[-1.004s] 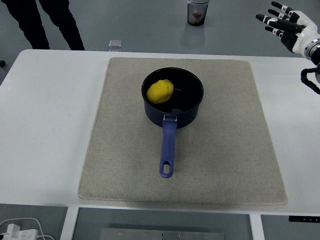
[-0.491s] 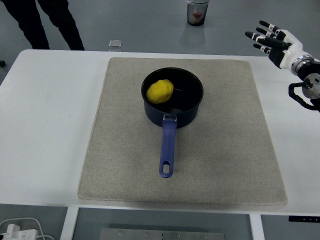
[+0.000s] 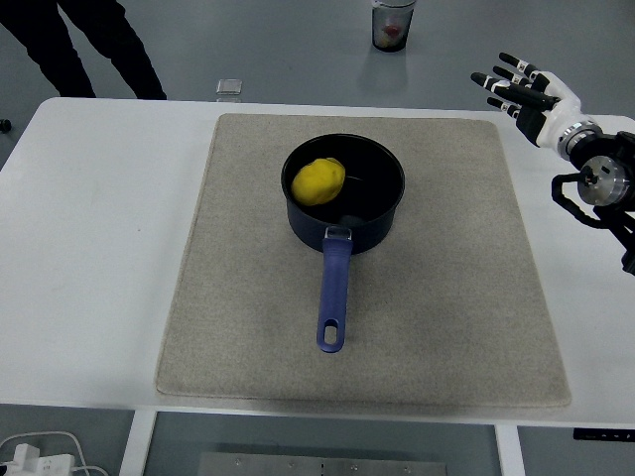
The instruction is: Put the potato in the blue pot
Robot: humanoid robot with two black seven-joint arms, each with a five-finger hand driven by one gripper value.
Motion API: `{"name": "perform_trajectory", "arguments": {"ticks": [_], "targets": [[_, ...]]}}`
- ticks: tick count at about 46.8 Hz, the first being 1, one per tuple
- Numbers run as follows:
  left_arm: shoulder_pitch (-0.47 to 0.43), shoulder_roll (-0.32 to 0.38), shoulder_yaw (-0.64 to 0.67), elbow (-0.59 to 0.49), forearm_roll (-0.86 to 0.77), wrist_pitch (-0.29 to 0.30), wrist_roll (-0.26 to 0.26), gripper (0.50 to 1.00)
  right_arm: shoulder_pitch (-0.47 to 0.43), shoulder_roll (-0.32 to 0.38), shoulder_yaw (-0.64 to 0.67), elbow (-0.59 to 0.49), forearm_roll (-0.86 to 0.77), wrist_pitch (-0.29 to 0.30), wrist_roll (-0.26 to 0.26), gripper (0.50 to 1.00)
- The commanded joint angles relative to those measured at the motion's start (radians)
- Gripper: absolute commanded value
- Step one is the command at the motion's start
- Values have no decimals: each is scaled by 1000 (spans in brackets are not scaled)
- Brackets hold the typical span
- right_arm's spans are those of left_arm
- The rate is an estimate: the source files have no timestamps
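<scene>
A yellow potato point(image 3: 317, 181) lies inside the blue pot point(image 3: 382, 216), against its left wall. The pot stands at the middle of a grey mat point(image 3: 446, 297), and its blue handle point(image 3: 333, 296) points toward the near edge. My right hand point(image 3: 516, 89) hovers over the table's far right, beyond the mat's back right corner. Its fingers are spread and hold nothing. It is well apart from the pot. My left arm does not show.
A person's dark legs point(image 3: 94, 45) stand beyond the table's far left corner. A clear cup point(image 3: 393, 24) sits on the floor behind the table. A small clear object point(image 3: 229, 88) lies at the far table edge. Cables point(image 3: 40, 451) hang at the lower left.
My right hand has moved left and a little down, further in over the table's far right, with its fingers still spread. The pot and potato have not moved.
</scene>
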Motion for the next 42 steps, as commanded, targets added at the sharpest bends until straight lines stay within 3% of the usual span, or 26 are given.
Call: {"name": "perform_trajectory", "arguments": {"ticks": [1,21,42], "targets": [[0,0,0,0,0,0,0,996,-1,-1,13,2,1,3,2,928],[0,0,-2,0,0,0,0,996,-23,48,168,5,0,-34,1,928],[0,0,0,-2,0,-2,0,996,-36,39,209,5,1,-31,1,928]]}}
